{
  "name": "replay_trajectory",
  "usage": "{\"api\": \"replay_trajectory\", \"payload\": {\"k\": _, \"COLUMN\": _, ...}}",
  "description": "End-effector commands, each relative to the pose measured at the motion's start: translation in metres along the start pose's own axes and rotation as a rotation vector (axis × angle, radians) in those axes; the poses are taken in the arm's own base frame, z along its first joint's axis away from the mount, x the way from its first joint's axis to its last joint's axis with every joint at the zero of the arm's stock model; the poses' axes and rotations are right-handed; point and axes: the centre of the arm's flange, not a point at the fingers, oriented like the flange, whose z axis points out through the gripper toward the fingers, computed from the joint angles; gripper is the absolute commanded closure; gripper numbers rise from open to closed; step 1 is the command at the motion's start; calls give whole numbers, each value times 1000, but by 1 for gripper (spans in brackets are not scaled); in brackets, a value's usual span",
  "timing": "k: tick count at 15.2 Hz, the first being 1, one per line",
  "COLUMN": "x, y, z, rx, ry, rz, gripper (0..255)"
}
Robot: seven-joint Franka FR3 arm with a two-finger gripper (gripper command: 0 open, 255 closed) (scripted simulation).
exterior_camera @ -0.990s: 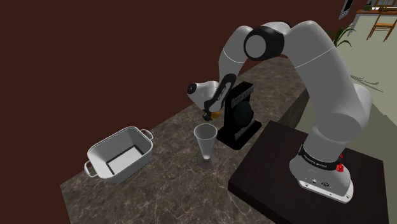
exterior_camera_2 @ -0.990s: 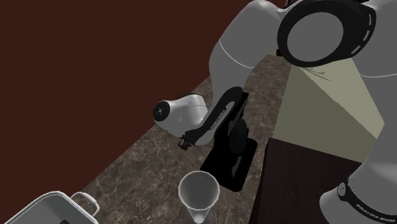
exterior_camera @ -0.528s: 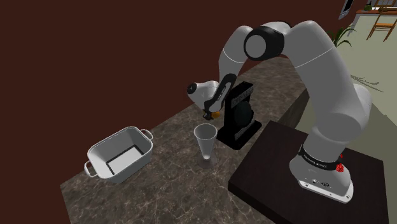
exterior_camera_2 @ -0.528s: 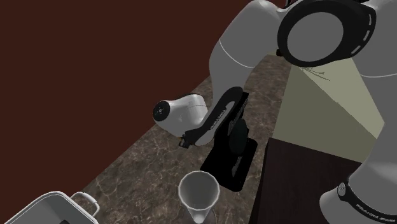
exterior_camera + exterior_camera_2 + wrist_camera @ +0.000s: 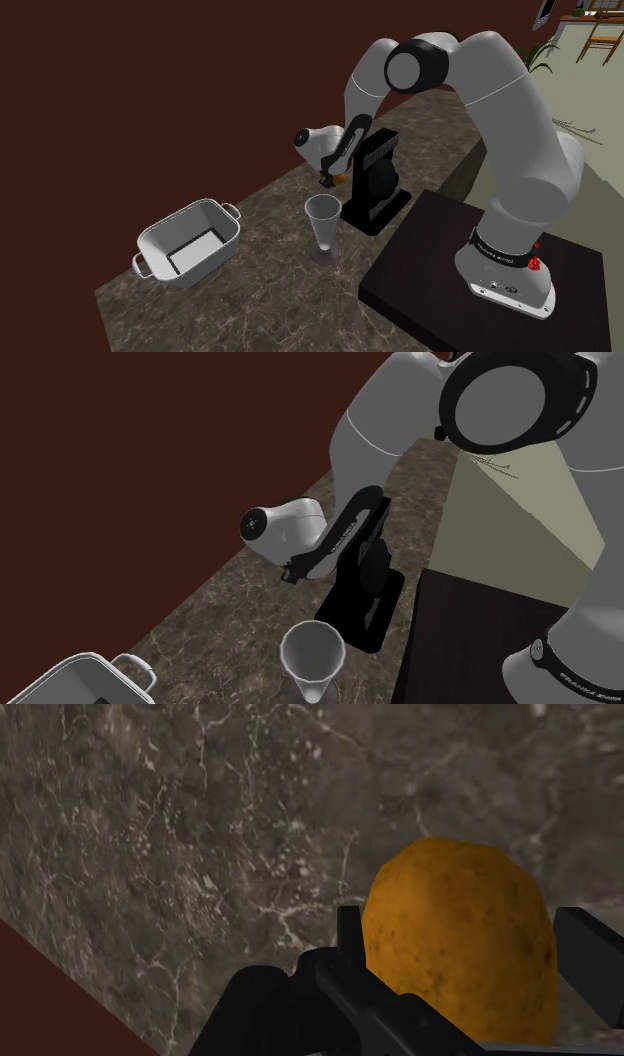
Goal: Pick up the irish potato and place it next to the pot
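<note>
- orange-brown and lumpy, that thing between the black fingers (image 5: 348,934), is it the irish potato (image 5: 460,964)?
- yes. the gripper (image 5: 468,924) is closed onto it. in the wrist view one finger presses against its left side and the other meets its right side, so the potato is clasped rather than lying loose between them.
- is it off the counter (image 5: 270,290)?
- i can't tell. the wrist view has dark marbled stone behind the potato, and in the shoulder view the potato is only a small orange spot under the hand, so any gap beneath it can't be made out.
- where on the counter is all this?
- toward the back, near the dark red-brown wall (image 5: 150,100), just beside a black countertop appliance (image 5: 378,185) standing on a flat black base. the potato is on the appliance's side that faces the shoulder view's left.
- and the pot (image 5: 215,258)?
- white and rectangular, with a loop handle at each end. it sits well apart from the potato, toward the shoulder view's lower left, close to the counter's front corner.
- what's between them?
- a pale cone-shaped cup (image 5: 322,215), upright, near the appliance's base and closer to the potato than to the pot.
- and the arm (image 5: 520,120)?
- it rises from the dark box stand (image 5: 420,260) at the shoulder view's lower right and arches over the appliance, its white wrist angled down at the counter.
</note>
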Motion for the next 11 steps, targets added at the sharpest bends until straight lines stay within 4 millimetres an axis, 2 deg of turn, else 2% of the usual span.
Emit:
{"api": "replay_trajectory", "payload": {"k": 1, "x": -1, "y": 5, "z": -8, "rx": 0, "ry": 0, "rz": 0, "gripper": 255}}
{"api": "replay_trajectory", "payload": {"k": 11, "x": -4, "y": 34, "z": -52, "rx": 0, "ry": 0, "rz": 0, "gripper": 255}}
